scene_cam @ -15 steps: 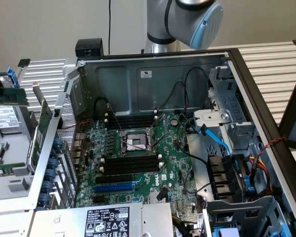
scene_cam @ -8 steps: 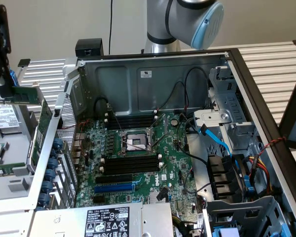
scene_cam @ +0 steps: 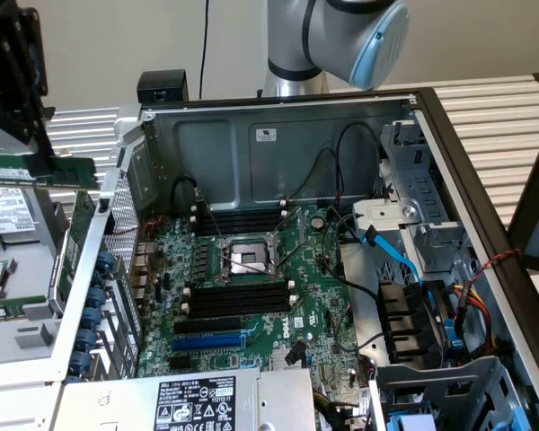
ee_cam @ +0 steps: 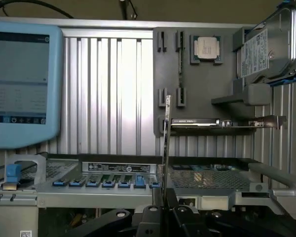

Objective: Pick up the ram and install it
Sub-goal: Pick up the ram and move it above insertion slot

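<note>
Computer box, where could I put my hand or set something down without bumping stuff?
Bare: the striped table past the edge of the box, on the exterior view's right. Inside, no wires cross the lower black slots on the green board. Crowded: the wires and metal cage on that right side.

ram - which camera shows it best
The exterior view: the ram shows its long green side there, at that view's left, outside the computer case. The wrist view catches it edge-on, a thin strip rising from the gripper that clamps it.
</note>
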Available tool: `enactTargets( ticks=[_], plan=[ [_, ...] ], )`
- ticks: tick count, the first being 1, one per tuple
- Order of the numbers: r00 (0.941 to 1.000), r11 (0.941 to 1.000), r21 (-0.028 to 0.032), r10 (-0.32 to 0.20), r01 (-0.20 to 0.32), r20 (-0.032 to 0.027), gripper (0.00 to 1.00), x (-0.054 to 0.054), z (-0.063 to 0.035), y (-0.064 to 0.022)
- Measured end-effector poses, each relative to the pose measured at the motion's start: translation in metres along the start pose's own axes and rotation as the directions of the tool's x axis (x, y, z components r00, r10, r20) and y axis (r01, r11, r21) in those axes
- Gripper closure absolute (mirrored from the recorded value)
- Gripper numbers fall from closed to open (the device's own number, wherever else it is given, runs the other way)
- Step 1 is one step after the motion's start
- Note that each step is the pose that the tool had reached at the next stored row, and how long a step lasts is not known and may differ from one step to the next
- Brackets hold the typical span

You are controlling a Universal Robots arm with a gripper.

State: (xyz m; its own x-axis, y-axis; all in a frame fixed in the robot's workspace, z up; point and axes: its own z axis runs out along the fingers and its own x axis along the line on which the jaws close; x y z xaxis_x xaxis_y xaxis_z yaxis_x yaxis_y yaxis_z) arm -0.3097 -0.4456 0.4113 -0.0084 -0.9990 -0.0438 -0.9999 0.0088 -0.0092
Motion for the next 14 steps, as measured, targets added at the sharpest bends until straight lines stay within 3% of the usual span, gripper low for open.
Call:
enactTargets(
  ticks=[4,14],
  plan=[
    [1.0,1.0,-0.0001,0.0,0.0,-0.0039,0.86,0.0,0.0002,-0.0184],
    [1.0,1.0,0.0001,0.0,0.0,-0.005,0.86,0.0,0.0006,-0.0613]
  ],
)
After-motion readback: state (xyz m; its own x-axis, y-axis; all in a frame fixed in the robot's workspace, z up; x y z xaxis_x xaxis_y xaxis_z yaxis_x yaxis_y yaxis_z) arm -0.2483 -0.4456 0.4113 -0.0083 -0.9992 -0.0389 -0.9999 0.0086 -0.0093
